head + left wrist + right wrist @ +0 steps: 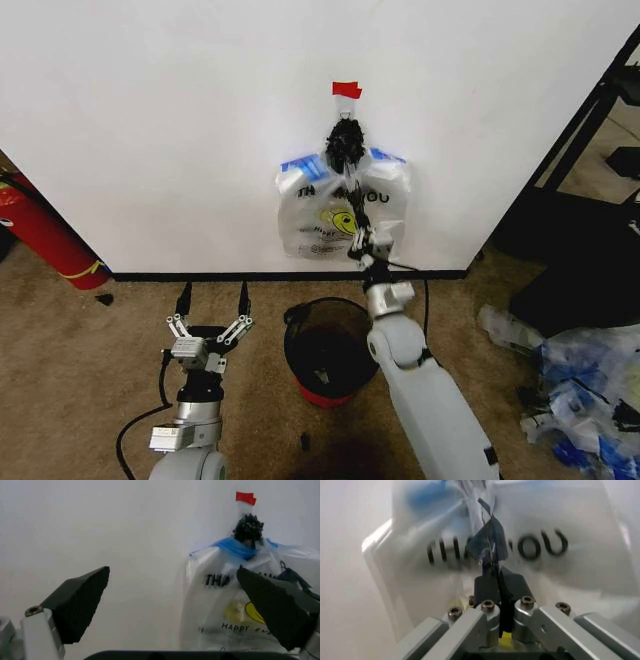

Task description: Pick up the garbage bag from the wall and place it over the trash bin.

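Bystanders on the carpet and wall

A red fire extinguisher [40,235] leans at the left by the baseboard; a heap of plastic bags [580,385] lies at the right; red tape [346,89] sticks above a printed white bag [320,215]; a dark stand [590,130] stands right.

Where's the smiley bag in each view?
Head view: smiley bag centre, on the wall, behind the right pincer; left pincer open, lower left.
Left wrist view: smiley bag behind one left-pincer finger, below the red tape.
Right wrist view: smiley bag just behind the right pincer, shut on the thin garbage bag.
Shared landmark: the black lettering.
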Controlling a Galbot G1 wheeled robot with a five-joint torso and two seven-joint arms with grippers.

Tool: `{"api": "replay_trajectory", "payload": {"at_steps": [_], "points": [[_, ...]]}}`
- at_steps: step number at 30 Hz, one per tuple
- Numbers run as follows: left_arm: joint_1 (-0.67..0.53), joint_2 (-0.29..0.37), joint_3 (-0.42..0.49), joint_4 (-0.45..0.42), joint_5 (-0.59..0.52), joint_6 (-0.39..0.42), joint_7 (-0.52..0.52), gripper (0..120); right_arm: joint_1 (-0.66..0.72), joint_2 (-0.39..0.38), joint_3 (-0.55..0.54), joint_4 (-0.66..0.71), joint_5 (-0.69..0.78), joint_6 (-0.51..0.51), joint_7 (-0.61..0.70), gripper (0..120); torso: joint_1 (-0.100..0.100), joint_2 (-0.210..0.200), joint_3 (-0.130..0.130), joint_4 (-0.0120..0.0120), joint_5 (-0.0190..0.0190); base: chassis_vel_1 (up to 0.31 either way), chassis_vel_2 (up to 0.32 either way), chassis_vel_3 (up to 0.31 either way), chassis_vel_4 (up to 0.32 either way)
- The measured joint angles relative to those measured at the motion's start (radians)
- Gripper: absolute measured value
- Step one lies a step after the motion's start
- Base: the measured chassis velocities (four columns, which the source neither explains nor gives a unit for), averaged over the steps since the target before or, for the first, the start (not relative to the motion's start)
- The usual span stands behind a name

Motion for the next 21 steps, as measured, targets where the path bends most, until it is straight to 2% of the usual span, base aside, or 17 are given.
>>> {"api": "replay_trajectory", "payload": {"at_steps": [7, 21], "points": [[0.007, 0.001, 0.003, -0.008, 0.0, -0.002, 0.0, 100, -0.058, -0.012, 0.02, 0.022, 0.002, 0.029, -0.033, 0, 0.0, 0.0, 0.0, 0.0002, 0.0001, 0.0, 0.0, 0.0, 0.0], [0.035, 0.009, 0.009, -0.037, -0.01, -0.021, 0.001, 100, -0.294, -0.024, 0.106, 0.062, 0.004, 0.166, -0.172, 0, 0.0, 0.0, 0.0, 0.0, 0.0001, 0.0, 0.0, 0.0, 0.0]]}}
